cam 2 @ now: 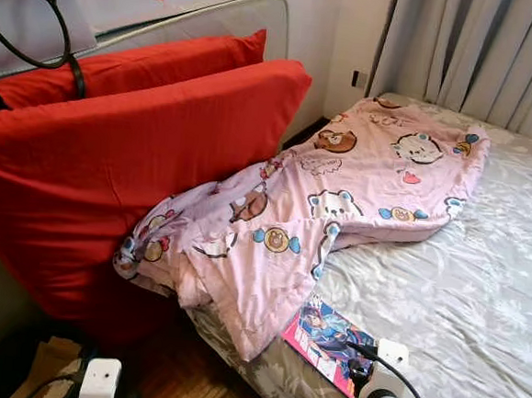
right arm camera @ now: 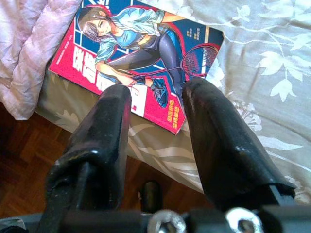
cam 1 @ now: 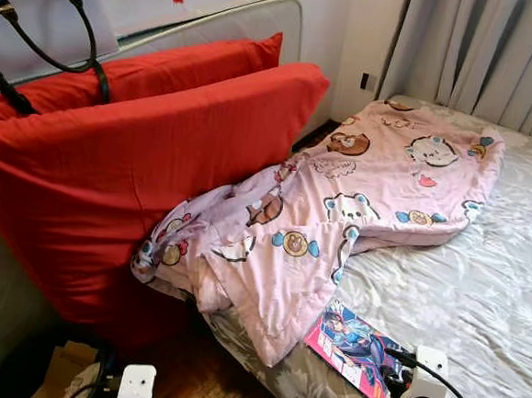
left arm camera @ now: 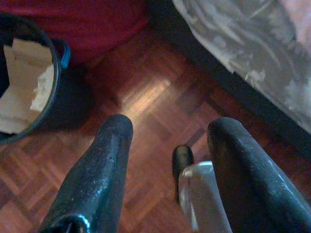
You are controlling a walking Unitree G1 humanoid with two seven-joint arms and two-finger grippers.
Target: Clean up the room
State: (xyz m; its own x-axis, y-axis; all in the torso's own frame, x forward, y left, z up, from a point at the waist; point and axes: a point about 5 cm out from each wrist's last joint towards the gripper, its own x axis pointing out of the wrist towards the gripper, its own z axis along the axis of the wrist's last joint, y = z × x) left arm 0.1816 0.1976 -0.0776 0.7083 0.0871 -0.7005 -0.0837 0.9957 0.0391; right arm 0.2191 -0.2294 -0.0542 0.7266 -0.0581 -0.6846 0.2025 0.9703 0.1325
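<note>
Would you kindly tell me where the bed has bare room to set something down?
The grey floral sheet lies bare between the pink quilt and the curtains. The near edge is crowded: the comic book lies beside the quilt's hanging corner, the right end effector open above it.

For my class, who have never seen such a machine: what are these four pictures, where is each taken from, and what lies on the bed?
A walking robot with two arms took them. The two wide pictures come from cameras on its head and show one scene: a bed with a pink blanket, a comic book near its edge, and red pillows propped beside it. The other two come from wrist cameras. The right pincer hovers open over the book and holds nothing. The left pincer hangs open above the wooden floor, near a dark bin.
</note>
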